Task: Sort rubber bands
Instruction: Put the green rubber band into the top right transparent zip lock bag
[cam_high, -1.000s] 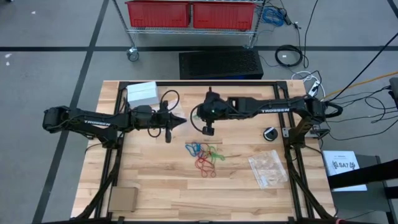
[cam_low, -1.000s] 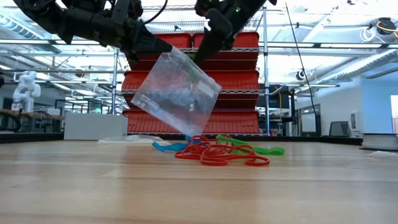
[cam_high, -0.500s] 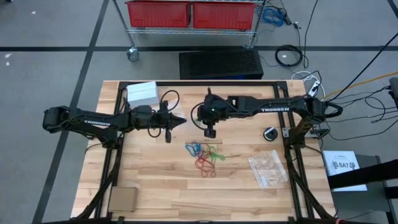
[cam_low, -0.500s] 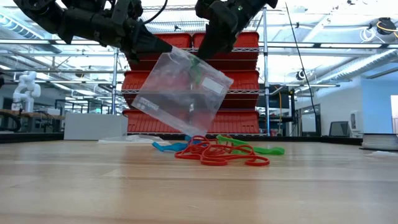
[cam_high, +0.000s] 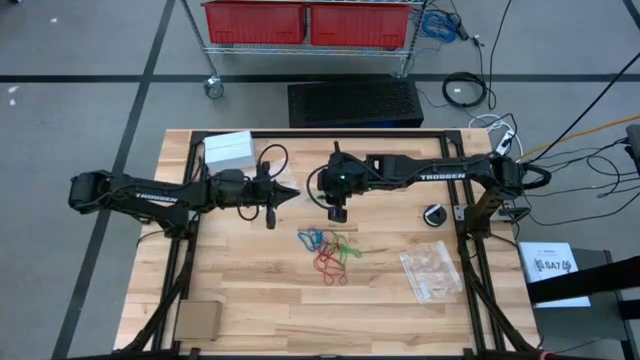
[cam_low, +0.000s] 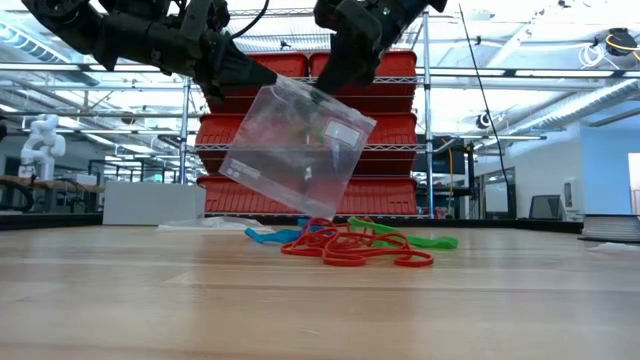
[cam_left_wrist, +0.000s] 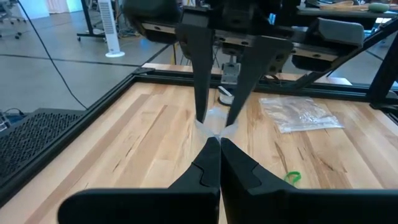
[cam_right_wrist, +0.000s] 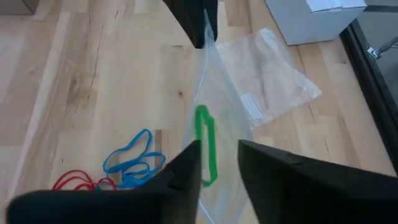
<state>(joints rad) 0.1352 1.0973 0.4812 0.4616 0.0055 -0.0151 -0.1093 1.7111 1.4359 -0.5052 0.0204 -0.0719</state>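
Left gripper (cam_low: 262, 76) pinches clear bag (cam_low: 295, 150); right gripper (cam_right_wrist: 219, 163) parted around its edge. Rubber bands (cam_high: 328, 251) piled below; second bag (cam_high: 431, 272) and white box (cam_high: 227, 150) well apart.

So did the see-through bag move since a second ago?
Yes. In the low view the clear bag has swung up and to the right against the red bins behind it; its right corner now sits higher.

My high camera is looking straight down on the whole wooden table (cam_high: 250, 300). My low one is sitting at tabletop level, facing red bins (cam_low: 400, 125). Both are sharing the rubber bands (cam_high: 328, 250). My wrist cameras are facing each other closely across a clear plastic bag (cam_right_wrist: 217, 99).
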